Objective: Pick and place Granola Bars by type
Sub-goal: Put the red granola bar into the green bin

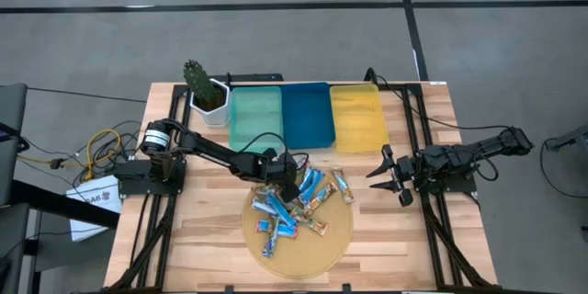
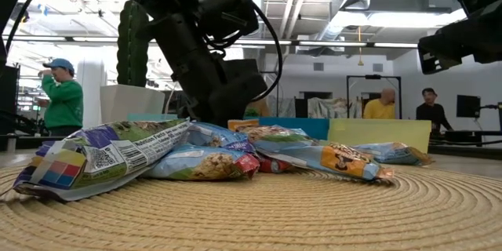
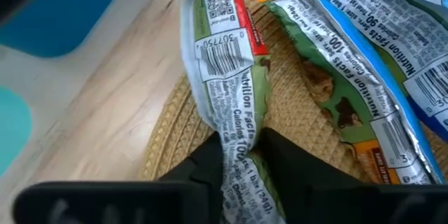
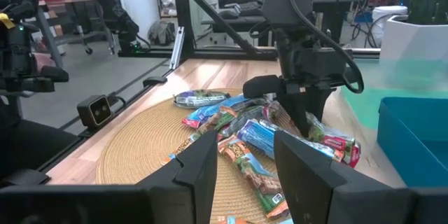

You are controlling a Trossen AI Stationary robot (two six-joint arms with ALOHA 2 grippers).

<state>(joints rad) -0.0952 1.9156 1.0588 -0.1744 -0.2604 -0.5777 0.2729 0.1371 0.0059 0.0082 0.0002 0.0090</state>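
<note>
Granola bars (image 1: pixel 296 204): heaped on the round woven mat (image 1: pixel 317 248) at lower centre of the high view; piled loose and overlapping, so each needs pulling out singly before sorting.

Held bar (image 3: pixel 227 77): green and red wrapper with barcode and nutrition panel; one end caught between the left fingers, the rest draped over the mat edge nearest the trays.

Left gripper (image 1: pixel 285 184): at the pile's upper left edge in the high view; fingers pressed onto the wrapper end, pinching it, probably to draw it free of the heap.

Right gripper (image 1: pixel 393 175): right of centre in the high view, clear of the mat; fingers spread, nothing between them, seemingly waiting with its camera on the pile.

Trays: teal tray (image 1: pixel 254 117), blue tray (image 1: pixel 307 115), yellow tray (image 1: pixel 358 117), side by side above the mat; no bars seen inside; likely one per type.

Cactus pot (image 1: pixel 208 99): white, upper left of the trays; not part of the sorting.

Progress: sorting judged barely begun.
</note>
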